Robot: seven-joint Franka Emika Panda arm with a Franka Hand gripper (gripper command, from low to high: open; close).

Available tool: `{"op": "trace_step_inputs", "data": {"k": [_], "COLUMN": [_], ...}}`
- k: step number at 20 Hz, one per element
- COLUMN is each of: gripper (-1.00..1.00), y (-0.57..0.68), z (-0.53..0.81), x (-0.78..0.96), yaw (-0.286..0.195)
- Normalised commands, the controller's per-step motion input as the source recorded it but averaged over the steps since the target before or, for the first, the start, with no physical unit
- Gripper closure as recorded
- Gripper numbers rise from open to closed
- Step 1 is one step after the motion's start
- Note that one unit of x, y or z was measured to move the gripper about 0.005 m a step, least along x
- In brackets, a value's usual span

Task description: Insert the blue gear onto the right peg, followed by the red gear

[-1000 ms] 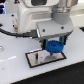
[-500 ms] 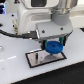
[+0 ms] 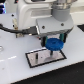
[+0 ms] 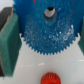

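In the exterior view, the gripper (image 3: 55,42) holds the blue gear (image 3: 55,44) just above the grey plate (image 3: 44,57), one of whose pegs (image 3: 36,56) stands to the left. In the wrist view, green fingers (image 4: 8,41) clamp the blue gear (image 4: 47,27); the red gear (image 4: 49,78) lies on the white table (image 4: 30,67).

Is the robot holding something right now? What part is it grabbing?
Yes. The gripper holds the blue gear, with its jaws squeezing the toothed rim on two opposite sides.

Black-edged grey plate (image 3: 37,61), white table (image 3: 15,67)
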Motion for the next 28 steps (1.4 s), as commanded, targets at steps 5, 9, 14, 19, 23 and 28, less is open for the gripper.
{"op": "trace_step_inputs", "data": {"k": [5,9,14,19,23,28], "gripper": [1.00,1.00,1.00,1.00,1.00,-1.00], "y": [-0.07,-0.07,-0.08,0.00,0.01,0.01], "z": [-0.11,-0.13,-0.17,-0.13,-0.12,-0.05], "x": [0.25,0.28,0.14,0.13,0.15,0.11], "yaw": [0.000,0.000,0.000,0.000,0.000,0.000]}}
